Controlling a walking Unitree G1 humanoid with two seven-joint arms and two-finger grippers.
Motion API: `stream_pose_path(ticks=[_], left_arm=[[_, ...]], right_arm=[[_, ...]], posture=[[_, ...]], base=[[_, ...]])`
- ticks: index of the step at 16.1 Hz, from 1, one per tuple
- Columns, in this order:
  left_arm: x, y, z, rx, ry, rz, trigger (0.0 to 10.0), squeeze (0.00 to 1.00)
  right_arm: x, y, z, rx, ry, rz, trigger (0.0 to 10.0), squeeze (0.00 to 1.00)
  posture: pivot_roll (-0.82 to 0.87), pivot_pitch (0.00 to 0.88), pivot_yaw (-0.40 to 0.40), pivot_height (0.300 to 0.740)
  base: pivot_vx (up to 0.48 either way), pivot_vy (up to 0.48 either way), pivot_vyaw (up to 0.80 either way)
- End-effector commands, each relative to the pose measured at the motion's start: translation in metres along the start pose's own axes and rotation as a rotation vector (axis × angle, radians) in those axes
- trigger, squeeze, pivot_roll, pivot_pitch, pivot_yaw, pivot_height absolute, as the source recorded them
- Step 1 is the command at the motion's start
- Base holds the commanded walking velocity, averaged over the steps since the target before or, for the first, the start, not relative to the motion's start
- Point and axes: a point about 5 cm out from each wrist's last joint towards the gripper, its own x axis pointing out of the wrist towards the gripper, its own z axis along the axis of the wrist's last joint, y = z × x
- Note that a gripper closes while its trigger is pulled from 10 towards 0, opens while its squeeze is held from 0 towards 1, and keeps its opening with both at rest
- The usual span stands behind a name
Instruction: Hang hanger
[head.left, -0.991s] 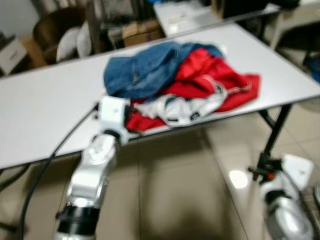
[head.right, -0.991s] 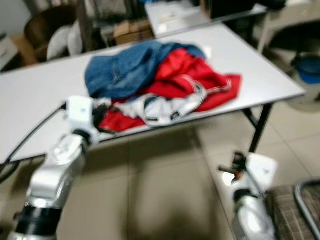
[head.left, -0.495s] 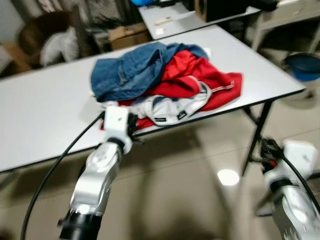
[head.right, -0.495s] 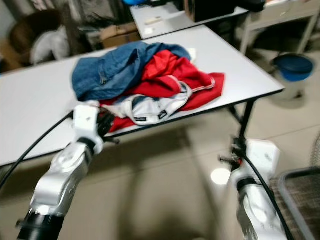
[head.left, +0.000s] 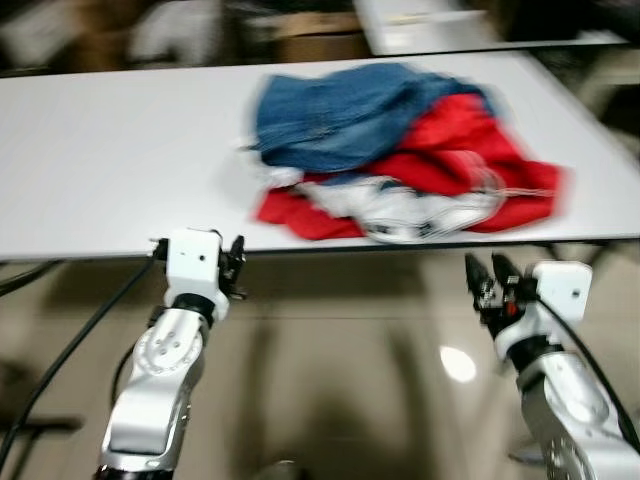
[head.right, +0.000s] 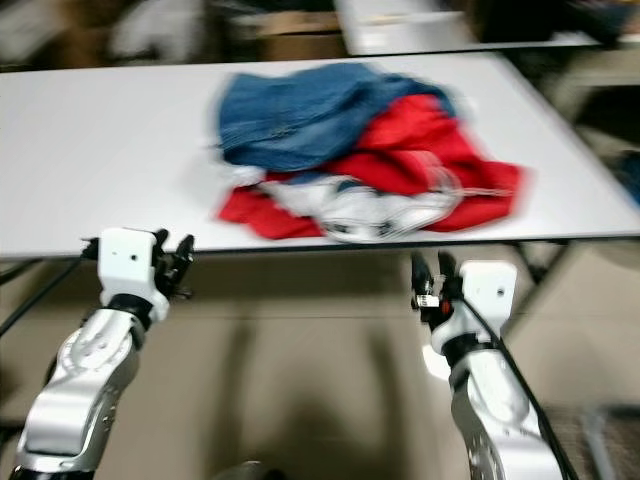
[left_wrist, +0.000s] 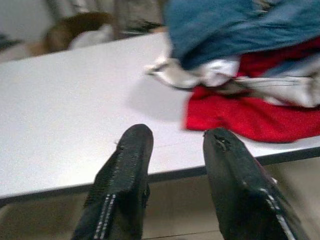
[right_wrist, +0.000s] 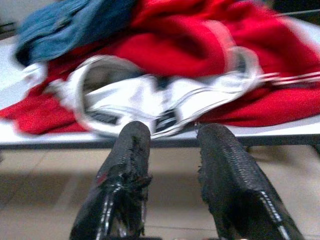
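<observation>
A heap of clothes lies on the white table (head.left: 100, 160): a blue denim garment (head.left: 350, 115) on top, a red garment (head.left: 470, 150) under it, and a white one (head.left: 410, 210) at the near side. My left gripper (head.left: 235, 265) hovers in front of the table's front edge, left of the heap, open and empty; in its wrist view (left_wrist: 175, 137) it points at the table edge. My right gripper (head.left: 488, 280) is open and empty in front of the edge, higher than the table top, with the white garment (right_wrist: 150, 102) just ahead. The eye views are blurred.
A second white table (head.left: 440, 25) and blurred boxes stand behind the main table. Beige tiled floor (head.left: 340, 400) lies under and in front of it. A black cable (head.left: 70, 350) trails from my left arm.
The camera has swung, so the table now runs straight across. The left gripper has come down a little; the right gripper has risen.
</observation>
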Motion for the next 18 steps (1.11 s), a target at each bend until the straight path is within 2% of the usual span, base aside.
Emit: stream_pose_path(ticks=[1, 3, 4, 6, 7, 8, 9, 10, 13, 14, 16, 18], left_arm=[[-0.003, 0.002, 0.006, 0.009, -0.025, 0.003, 10.0, 1.00], [-0.010, 0.016, 0.012, -0.017, -0.011, 0.072, 10.0, 1.00], [-0.015, 0.019, 0.015, 0.002, -0.015, 0.087, 10.0, 1.00], [-0.027, 0.023, 0.016, -0.038, -0.009, 0.130, 10.0, 1.00], [-0.028, 0.022, 0.012, -0.060, 0.002, 0.126, 10.0, 1.00], [-0.025, 0.018, -0.002, -0.078, 0.037, 0.105, 10.0, 1.00], [-0.022, 0.014, -0.006, -0.058, 0.046, 0.083, 10.0, 1.00], [-0.020, 0.008, -0.002, -0.034, 0.028, 0.039, 10.0, 1.00], [-0.014, -0.001, -0.002, -0.083, -0.003, -0.018, 10.0, 1.00], [-0.004, -0.011, -0.005, -0.082, -0.008, -0.073, 10.0, 1.00], [0.000, -0.022, -0.004, -0.083, -0.007, -0.132, 10.0, 1.00], [-0.005, -0.015, -0.006, -0.132, 0.019, -0.104, 10.0, 1.00]], right_arm=[[-0.003, -0.001, 0.003, -0.041, -0.022, 0.005, 10.0, 1.00], [0.000, 0.002, -0.001, -0.034, -0.020, 0.027, 10.0, 1.00], [0.005, 0.003, 0.000, -0.026, -0.031, 0.028, 10.0, 1.00], [0.015, 0.006, 0.008, -0.061, -0.058, 0.050, 10.0, 1.00], [0.016, 0.006, 0.010, -0.051, -0.063, 0.048, 10.0, 1.00], [0.022, 0.004, 0.013, -0.070, -0.076, 0.034, 10.0, 1.00], [0.029, 0.004, 0.014, -0.053, -0.097, 0.036, 10.0, 1.00], [0.034, 0.002, 0.006, -0.093, -0.061, 0.037, 10.0, 1.00], [0.029, -0.010, 0.006, -0.074, -0.070, -0.046, 10.0, 1.00], [0.024, -0.018, 0.007, -0.066, -0.071, -0.110, 10.0, 1.00], [0.014, -0.025, 0.007, -0.068, -0.061, -0.144, 10.0, 1.00], [0.009, -0.018, 0.007, -0.089, -0.058, -0.088, 10.0, 1.00]], posture=[[-0.02, 0.041, 0.112, 0.740], [0.03, 0.038, 0.100, 0.740], [0.06, 0.036, 0.098, 0.740], [0.07, 0.051, 0.068, 0.740], [0.05, 0.067, 0.037, 0.740], [0.05, 0.081, 0.010, 0.740], [0.05, 0.086, -0.013, 0.740], [0.04, 0.068, 0.000, 0.740], [-0.02, 0.054, 0.049, 0.740], [-0.05, 0.065, 0.067, 0.740], [-0.08, 0.083, 0.096, 0.740], [-0.07, 0.067, 0.099, 0.740]], base=[[0.000, 0.000, 0.80], [0.000, 0.000, 0.80], [0.000, 0.000, 0.80], [0.000, 0.000, 0.80], [0.000, 0.000, 0.80], [0.000, 0.000, 0.80], [0.000, 0.000, 0.80], [0.000, 0.000, 0.80], [0.000, 0.000, 0.80], [0.000, 0.000, 0.80], [0.000, 0.000, 0.80], [0.000, 0.000, 0.80]])
